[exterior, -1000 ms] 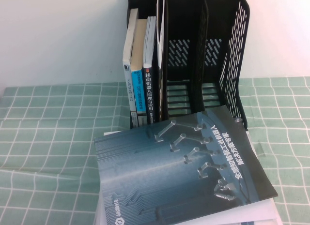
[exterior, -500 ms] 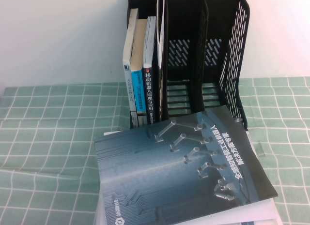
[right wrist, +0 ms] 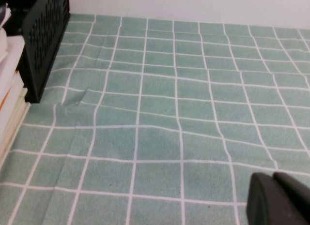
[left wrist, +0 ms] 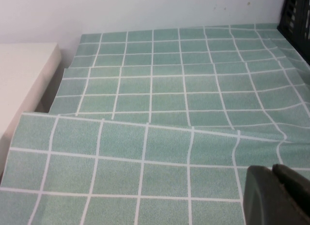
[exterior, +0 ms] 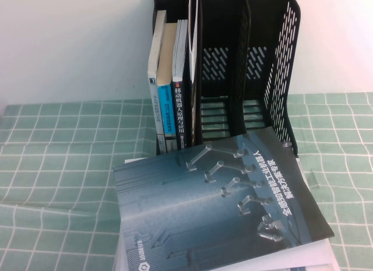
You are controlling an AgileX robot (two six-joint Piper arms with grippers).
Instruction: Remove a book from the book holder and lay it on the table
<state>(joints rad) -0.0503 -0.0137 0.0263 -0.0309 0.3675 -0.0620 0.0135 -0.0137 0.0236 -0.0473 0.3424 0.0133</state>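
High view: book (exterior: 215,204) flat on stack, lower centre, before holder (exterior: 245,73). My left gripper (left wrist: 276,196) and right gripper (right wrist: 278,198) over surface (left wrist: 160,99); fingers appear closed, empty.

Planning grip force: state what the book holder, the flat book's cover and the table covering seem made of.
Book holder: likely moulded black plastic, matte, with slotted walls.
Flat book: paper cover, probably coated, faint sheen.
Table covering: green checked cloth or soft vinyl; it wrinkles.
Left end effector and right end effector hover over it, touching nothing.
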